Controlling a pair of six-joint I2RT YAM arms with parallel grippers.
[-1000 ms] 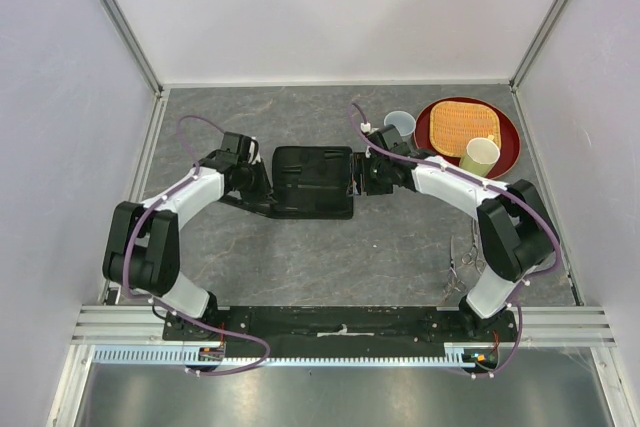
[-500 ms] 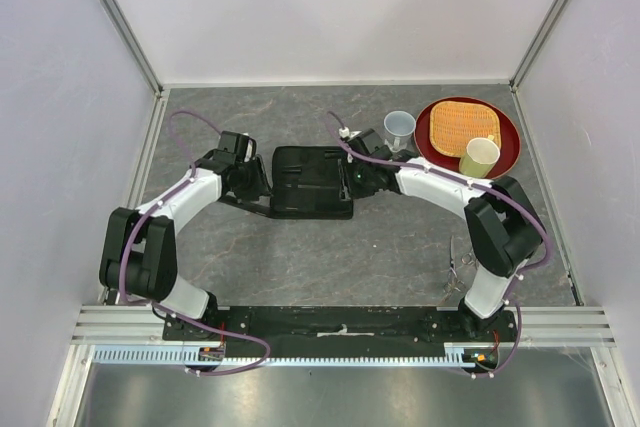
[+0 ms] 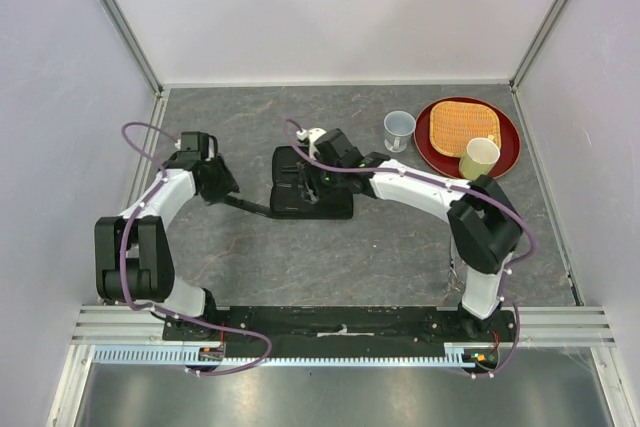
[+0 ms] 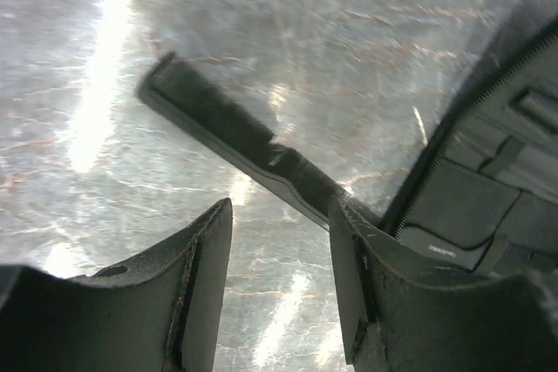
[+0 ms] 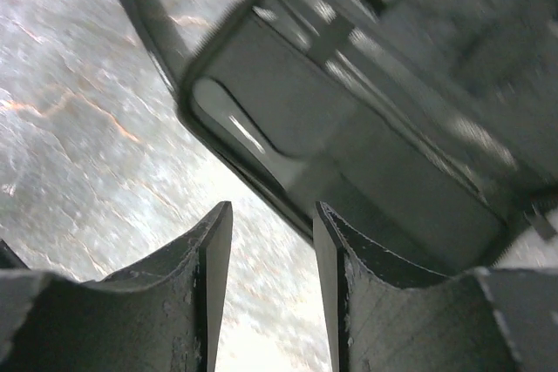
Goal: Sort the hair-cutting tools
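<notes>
A slim black strap (image 3: 248,206) lies on the table, its right end against or under the flat black folding case (image 3: 325,199). In the left wrist view the strap (image 4: 234,132) lies just beyond my fingers, with the case (image 4: 488,189) at the right. My left gripper (image 3: 222,187) (image 4: 279,241) is open and empty, just left of the strap. My right gripper (image 3: 305,182) (image 5: 270,224) is open and empty above the case's left part (image 5: 366,128). Thin silver scissors (image 3: 452,266) show partly beside the right arm's base.
A clear cup (image 3: 399,129) stands right of the case. A red round tray (image 3: 505,157) at the back right holds a woven mat (image 3: 463,125) and a pale cup (image 3: 479,156). White walls enclose the table.
My left gripper has moved left, away from the case's edge. My right gripper has moved left from the case's right edge to above its left part.
</notes>
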